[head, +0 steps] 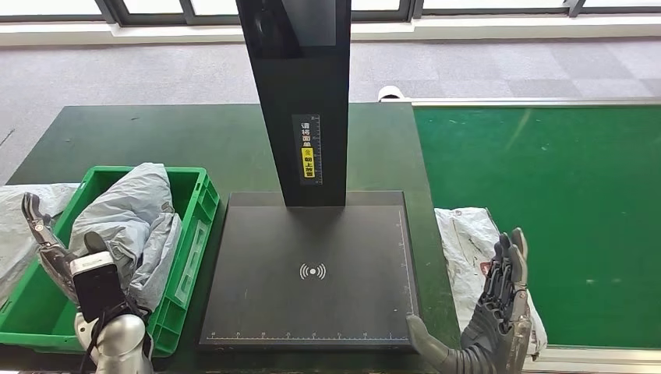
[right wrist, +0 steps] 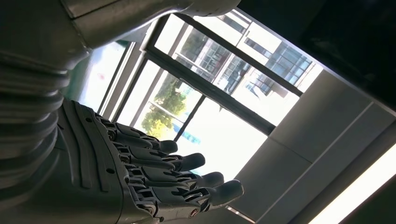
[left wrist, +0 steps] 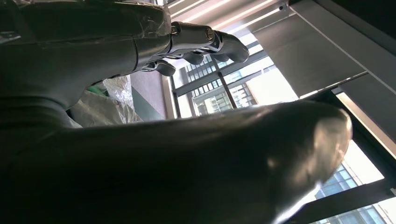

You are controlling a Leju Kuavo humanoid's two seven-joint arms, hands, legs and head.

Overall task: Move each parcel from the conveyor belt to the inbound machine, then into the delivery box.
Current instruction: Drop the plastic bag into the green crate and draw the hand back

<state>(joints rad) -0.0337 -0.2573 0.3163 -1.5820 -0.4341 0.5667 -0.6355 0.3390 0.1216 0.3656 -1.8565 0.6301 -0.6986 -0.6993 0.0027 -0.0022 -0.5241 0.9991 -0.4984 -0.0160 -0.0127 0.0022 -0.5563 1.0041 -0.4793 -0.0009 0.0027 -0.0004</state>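
A white plastic parcel (head: 466,238) lies on the left edge of the green conveyor belt (head: 561,210). My right hand (head: 503,304) stands over its near end, fingers spread and pointing up, holding nothing; the right wrist view shows the right hand (right wrist: 140,177) against windows. The black inbound machine (head: 312,273) has a bare scanning plate. Grey bagged parcels (head: 125,210) fill the green delivery box (head: 204,195). My left hand (head: 43,241) hovers over the box's left side, empty with fingers (left wrist: 205,39) extended.
The machine's tall black column (head: 300,93) rises behind the plate. Another pale bag (head: 15,226) lies outside the box at the far left. Dark green table top (head: 156,140) extends behind the box. Crumpled bags (left wrist: 102,109) appear past my left hand.
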